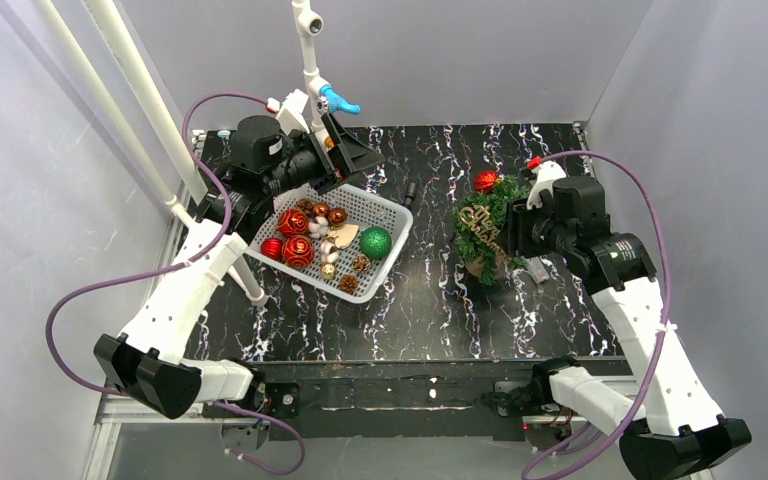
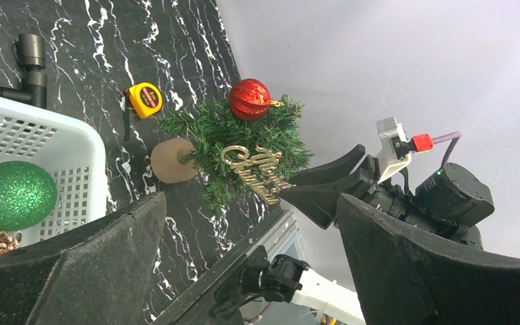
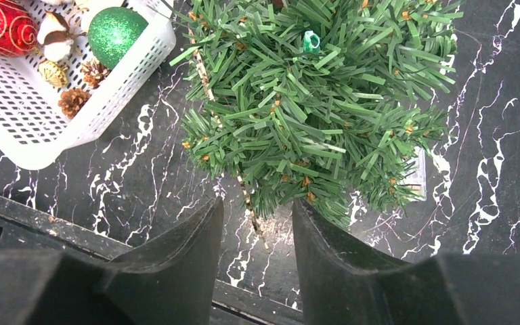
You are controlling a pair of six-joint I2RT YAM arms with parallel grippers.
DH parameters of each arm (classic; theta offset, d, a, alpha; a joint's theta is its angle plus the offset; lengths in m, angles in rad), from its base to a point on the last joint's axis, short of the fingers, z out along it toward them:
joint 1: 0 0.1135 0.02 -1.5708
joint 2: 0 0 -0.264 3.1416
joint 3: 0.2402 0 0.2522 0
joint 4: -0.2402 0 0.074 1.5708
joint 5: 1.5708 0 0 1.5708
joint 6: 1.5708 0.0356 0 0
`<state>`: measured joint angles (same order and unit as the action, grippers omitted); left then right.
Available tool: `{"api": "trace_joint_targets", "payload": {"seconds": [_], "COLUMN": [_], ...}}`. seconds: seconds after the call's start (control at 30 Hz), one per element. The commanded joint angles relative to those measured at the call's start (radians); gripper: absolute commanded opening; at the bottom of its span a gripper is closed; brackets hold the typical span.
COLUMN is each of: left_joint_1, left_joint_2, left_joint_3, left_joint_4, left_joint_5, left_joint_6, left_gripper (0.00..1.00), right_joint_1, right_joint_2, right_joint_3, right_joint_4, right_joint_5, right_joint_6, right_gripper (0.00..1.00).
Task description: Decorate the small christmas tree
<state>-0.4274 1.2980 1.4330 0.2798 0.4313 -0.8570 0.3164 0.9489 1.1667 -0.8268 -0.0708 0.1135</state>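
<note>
1. Right wrist view showed the small christmas tree [image 3: 318,115] directly ahead of the right pincer [image 3: 256,206], with its lowest needles just beyond the fingertips. A thin strand ran from the branches down into the gap, and whether it touched a finger could not be told
2. The right pincer's fingers stood partly apart with a clear gap between them and clamped nothing
3. Seen from the top external camera, the tree [image 1: 485,235] stood on the black marbled table [image 1: 430,310] with the right pincer [image 1: 515,235] close against its side, the fingertips lost among the needles
4. From the left wrist camera, a gold script ornament [image 2: 254,169] hung on the tree [image 2: 244,145] with its end just beside the right pincer [image 2: 290,186]. A red glitter ball [image 2: 249,99] sat on the branches farther from that pincer, and the brown base [image 2: 171,160] lay on the tree's opposite side
5. The left pincer [image 2: 249,203] was spread wide with nothing between its fingers. In the top view the left pincer [image 1: 345,160] hung over the far end of the white basket [image 1: 392,255], well apart from the tree
6. Below and beside the left pincer, the basket held a green glitter ball [image 1: 375,243], red balls [image 1: 297,250] and pine cones [image 3: 73,101]
7. Ahead of the left pincer, between the basket and the tree, a yellow tape measure [image 2: 145,99] lay on the table, and a black pipe fitting [image 2: 30,68] lay just beyond the basket's rim
</note>
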Motion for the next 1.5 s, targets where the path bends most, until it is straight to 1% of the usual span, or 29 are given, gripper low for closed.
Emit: {"api": "trace_joint_targets", "payload": {"seconds": [0.0, 0.2, 0.3, 0.43, 0.53, 0.63, 0.77, 0.87, 0.97, 1.0, 1.07, 1.2, 1.27, 1.33, 1.47], "left_joint_1": [0.004, 0.004, 0.004, 0.002, -0.010, -0.041, -0.094, -0.134, -0.216, -0.242, -0.277, -0.281, -0.253, -0.225, -0.181], "left_joint_2": [-0.026, -0.022, -0.014, 0.011, 0.044, 0.082, 0.131, 0.169, 0.232, 0.274, 0.326, 0.362, 0.382, 0.418, 0.473], "left_joint_3": [0.000, 0.000, 0.004, 0.019, 0.027, 0.029, 0.011, 0.020, 0.068, 0.098, 0.126, 0.117, 0.137, 0.182, 0.208], "left_joint_4": [0.044, 0.023, -0.035, -0.179, -0.269, -0.366, -0.435, -0.515, -0.639, -0.674, -0.723, -0.716, -0.743, -0.789, -0.823], "left_joint_5": [0.026, 0.022, 0.008, -0.025, -0.053, -0.087, -0.161, -0.261, -0.487, -0.560, -0.611, -0.620, -0.597, -0.571, -0.673], "left_joint_6": [-0.005, 0.005, 0.045, 0.121, 0.176, 0.241, 0.324, 0.406, 0.568, 0.618, 0.667, 0.622, 0.559, 0.534, 0.548], "left_gripper": [0.98, 0.98, 0.98, 0.98, 0.98, 0.98, 0.98, 0.98, 0.98, 0.98, 0.98, 0.98, 0.98, 0.98, 0.98], "right_joint_1": [0.003, 0.004, 0.003, 0.003, 0.003, 0.003, 0.003, 0.003, 0.003, 0.003, 0.003, 0.003, 0.003, 0.004, 0.003], "right_joint_2": [-0.024, -0.048, -0.070, -0.097, -0.116, -0.129, -0.137, -0.138, -0.128, -0.124, -0.116, -0.098, -0.095, -0.096, -0.087], "right_joint_3": [0.031, 0.092, 0.135, 0.190, 0.232, 0.267, 0.283, 0.278, 0.273, 0.271, 0.266, 0.267, 0.265, 0.258, 0.242], "right_joint_4": [0.012, -0.050, -0.091, -0.158, -0.171, -0.148, -0.086, -0.044, -0.022, -0.014, 0.002, 0.014, 0.019, 0.028, 0.040], "right_joint_5": [-0.002, -0.018, -0.031, -0.038, -0.008, 0.026, 0.044, 0.047, 0.045, 0.041, 0.033, 0.024, 0.025, 0.026, 0.022], "right_joint_6": [0.024, 0.041, 0.050, 0.055, 0.059, 0.070, 0.088, 0.092, 0.091, 0.091, 0.092, 0.091, 0.091, 0.091, 0.084], "right_gripper": [0.52, 0.62, 0.71, 0.74, 0.74, 0.75, 0.75, 0.75, 0.75, 0.75, 0.75, 0.75, 0.74, 0.74, 0.74]}}
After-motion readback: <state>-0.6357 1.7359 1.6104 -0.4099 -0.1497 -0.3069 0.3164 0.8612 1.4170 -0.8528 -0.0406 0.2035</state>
